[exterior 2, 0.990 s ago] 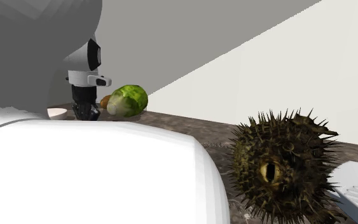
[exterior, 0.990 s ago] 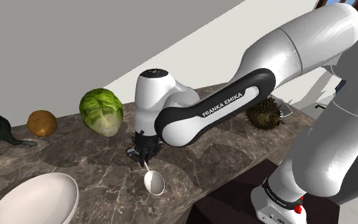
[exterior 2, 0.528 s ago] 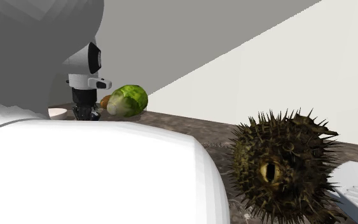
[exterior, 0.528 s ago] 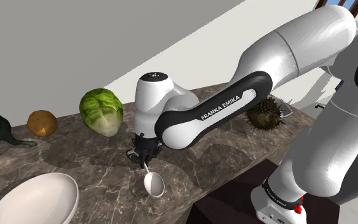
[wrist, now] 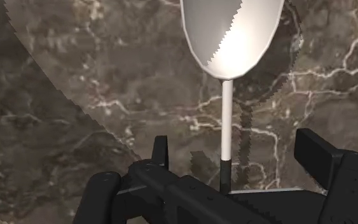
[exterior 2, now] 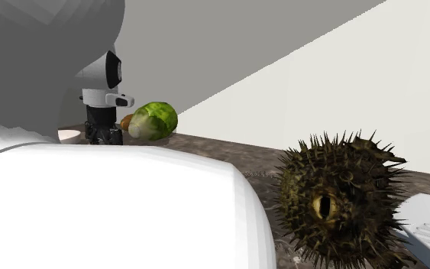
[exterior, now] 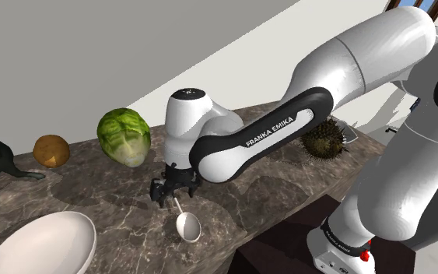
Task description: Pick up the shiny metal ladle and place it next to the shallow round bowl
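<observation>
- Shoulder view: The gripper (exterior: 169, 193) is seen low over the dark stone counter (exterior: 116, 198). Its two fingers are spread apart and nothing is held. The shiny pale ladle (exterior: 187, 226) is laid on the counter just below it, with the thin handle pointed up at the gripper. The white shallow bowl (exterior: 42, 243) is found near the ladle, toward this view's left, with some bare counter left between them.
- Half a second earlier in this view, the fingers were pinched together at the handle tip. Now they have been opened, and the ladle has hardly moved.
- Second exterior view: The gripper (exterior 2: 102, 136) is seen far off beside a green lettuce (exterior 2: 153, 121).
- Wrist view: The handle is seen between the fingers (wrist: 323, 159) but is touched by neither. The round scoop (wrist: 231, 32) is seen farther out.
- The ladle is judged to be stiff, light and slippery. If it must be picked up again, the thin handle should be squeezed from both sides. The scoop end may be heavier, so it could tip.
</observation>
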You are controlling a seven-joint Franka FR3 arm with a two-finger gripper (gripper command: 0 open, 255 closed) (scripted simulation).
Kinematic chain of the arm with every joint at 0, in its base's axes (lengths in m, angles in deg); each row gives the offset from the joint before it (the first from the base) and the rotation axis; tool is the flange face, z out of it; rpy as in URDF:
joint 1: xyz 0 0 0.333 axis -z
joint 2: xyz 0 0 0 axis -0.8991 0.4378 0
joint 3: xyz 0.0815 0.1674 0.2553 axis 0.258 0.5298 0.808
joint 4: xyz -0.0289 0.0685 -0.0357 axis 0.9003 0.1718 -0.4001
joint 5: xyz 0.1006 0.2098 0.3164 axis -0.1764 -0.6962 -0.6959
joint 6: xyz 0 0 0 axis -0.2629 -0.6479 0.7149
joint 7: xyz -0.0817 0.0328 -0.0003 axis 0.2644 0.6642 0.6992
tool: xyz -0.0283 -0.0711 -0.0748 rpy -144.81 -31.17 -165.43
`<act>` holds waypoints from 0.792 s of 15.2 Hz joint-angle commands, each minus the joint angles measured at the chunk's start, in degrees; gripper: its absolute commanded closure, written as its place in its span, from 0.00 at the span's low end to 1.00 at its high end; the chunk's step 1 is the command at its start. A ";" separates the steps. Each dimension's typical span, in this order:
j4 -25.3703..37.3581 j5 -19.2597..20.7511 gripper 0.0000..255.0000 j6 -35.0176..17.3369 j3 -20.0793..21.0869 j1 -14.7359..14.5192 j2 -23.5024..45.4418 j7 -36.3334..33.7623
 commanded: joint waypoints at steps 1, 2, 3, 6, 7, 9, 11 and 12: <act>0.54 -0.87 0.00 1.88 -0.01 0.21 -1.48 0.63; 1.17 -1.65 0.00 3.78 -0.06 0.40 -2.88 1.20; 1.86 -2.34 0.00 5.70 -0.17 0.55 -4.20 1.71; 2.46 -2.83 0.00 7.21 -0.32 0.63 -5.20 2.08; 2.47 -2.82 0.00 7.21 -0.32 0.63 -5.19 2.07; 2.47 -2.82 0.00 7.21 -0.32 0.63 -5.19 2.07; 2.47 -2.82 0.00 7.21 -0.32 0.63 -5.19 2.07; 2.47 -2.82 0.00 7.21 -0.32 0.63 -5.19 2.07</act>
